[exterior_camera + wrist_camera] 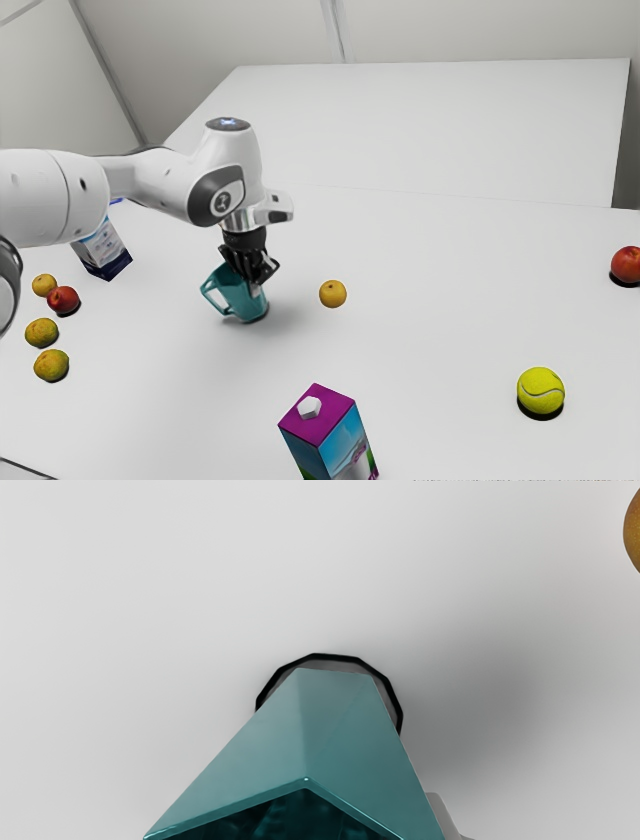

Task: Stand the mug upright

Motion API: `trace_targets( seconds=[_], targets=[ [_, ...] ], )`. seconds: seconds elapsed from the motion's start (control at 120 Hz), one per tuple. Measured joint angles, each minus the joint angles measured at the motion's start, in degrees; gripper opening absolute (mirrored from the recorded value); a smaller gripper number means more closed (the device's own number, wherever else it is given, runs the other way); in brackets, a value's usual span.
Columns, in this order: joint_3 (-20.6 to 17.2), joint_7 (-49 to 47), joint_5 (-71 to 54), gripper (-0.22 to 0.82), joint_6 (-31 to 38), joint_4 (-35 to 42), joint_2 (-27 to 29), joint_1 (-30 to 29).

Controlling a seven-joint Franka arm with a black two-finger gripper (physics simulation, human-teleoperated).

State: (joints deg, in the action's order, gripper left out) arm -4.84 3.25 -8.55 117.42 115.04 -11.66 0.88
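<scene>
Well in from the visible edges of the table (430, 350), with room past the orange (333, 293), can see inside the tilted mug (233, 292) in the wrist view, but can't tell jaw opening or hold.

The arm (160, 180) wore smooth, glossy white casings, rounded like tubes, with thin seams and small dark dots. Dark grey trim edged its joints. A charcoal patch (208, 190) on the wrist's side bore a pale round emblem, probably a logo, though too small to read. The dark round cap (228, 124) had blue-white marks; the gripper (257, 274) was black and angular.
</scene>
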Motion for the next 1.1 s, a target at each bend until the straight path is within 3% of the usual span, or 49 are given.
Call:
trace_targets(
  seconds=[0.033,0.242,0.408,0.667,1.1],
  targets=[
    [0.0,-0.03,0.08,-0.17,0.07,-0.02,-0.06,0.0],
    [-0.17,0.06,1.68,0.27,0.19,-0.07,0.7,0.0],
    [-0.2,0.12,1.72,0.45,0.14,-0.14,3.18,0.0],
    [0.14,0.32,2.32,0.56,-0.07,-3.0,8.14,0.77],
    [0.11,0.47,1.77,0.6,-4.88,-12.31,11.13,1.72]
  ],
)
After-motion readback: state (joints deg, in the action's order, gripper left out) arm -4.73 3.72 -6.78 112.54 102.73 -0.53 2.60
